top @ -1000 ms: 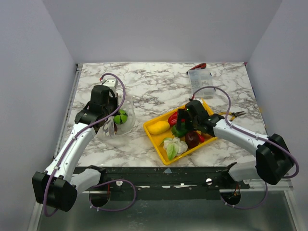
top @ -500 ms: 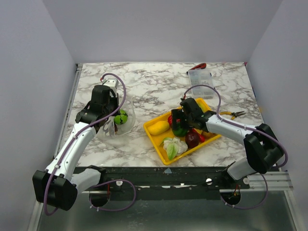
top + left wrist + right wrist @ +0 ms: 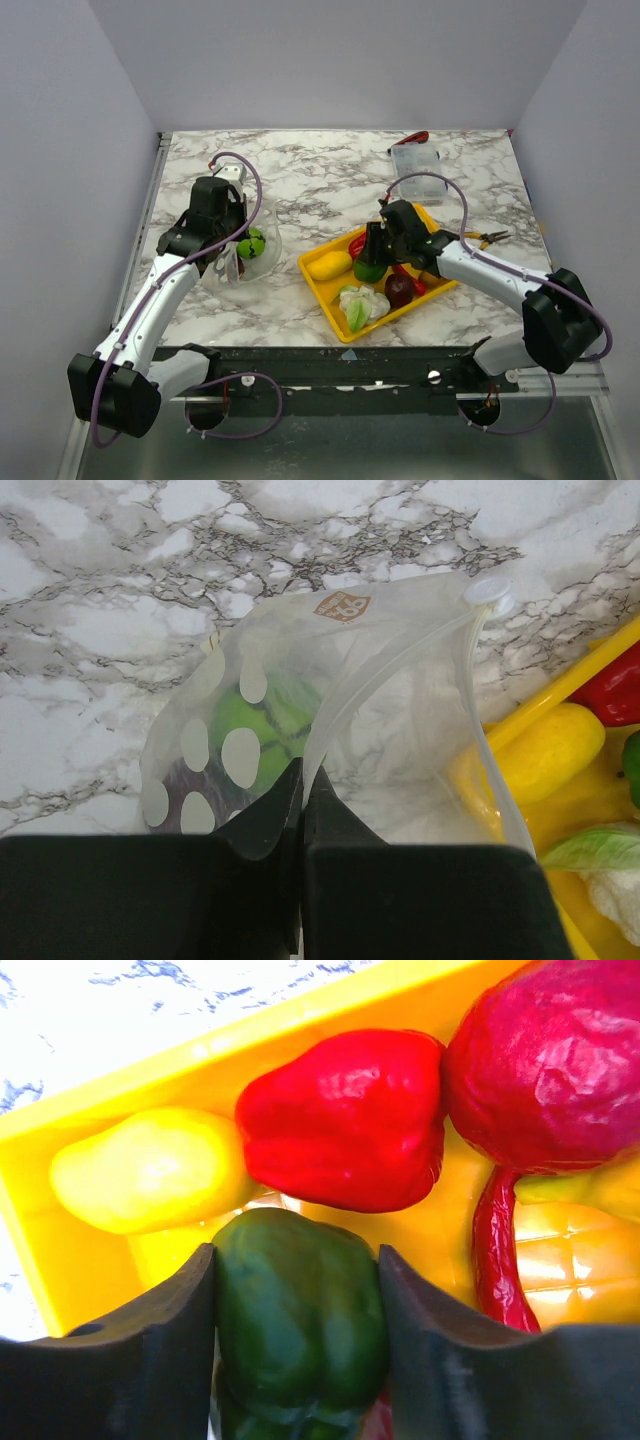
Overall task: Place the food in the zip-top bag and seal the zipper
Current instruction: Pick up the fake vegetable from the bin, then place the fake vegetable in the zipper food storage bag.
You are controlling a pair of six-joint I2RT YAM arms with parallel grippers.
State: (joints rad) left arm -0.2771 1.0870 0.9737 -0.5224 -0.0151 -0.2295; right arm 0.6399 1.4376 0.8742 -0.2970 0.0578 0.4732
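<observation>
My left gripper (image 3: 302,780) is shut on the edge of the zip-top bag (image 3: 330,700), holding its mouth open; the bag (image 3: 245,262) has a green piece (image 3: 255,735) and a dark piece inside. Its zipper (image 3: 480,730) runs along the right rim. My right gripper (image 3: 297,1265) is shut on a green pepper (image 3: 300,1325) in the yellow tray (image 3: 330,290). Beside it lie a red pepper (image 3: 345,1120), a yellow fruit (image 3: 145,1170), a dark purple piece (image 3: 550,1070) and a red chilli (image 3: 498,1260). The cauliflower (image 3: 360,300) lies at the tray's near end.
A rigid clear compartment box (image 3: 415,165) stands at the back right with a red-handled tool (image 3: 415,138) behind it. Pliers (image 3: 490,238) lie right of the tray. White walls enclose the marble table (image 3: 320,170) on three sides.
My right gripper has shifted over the tray and now grips the green pepper. My left arm and the bag have not moved.
</observation>
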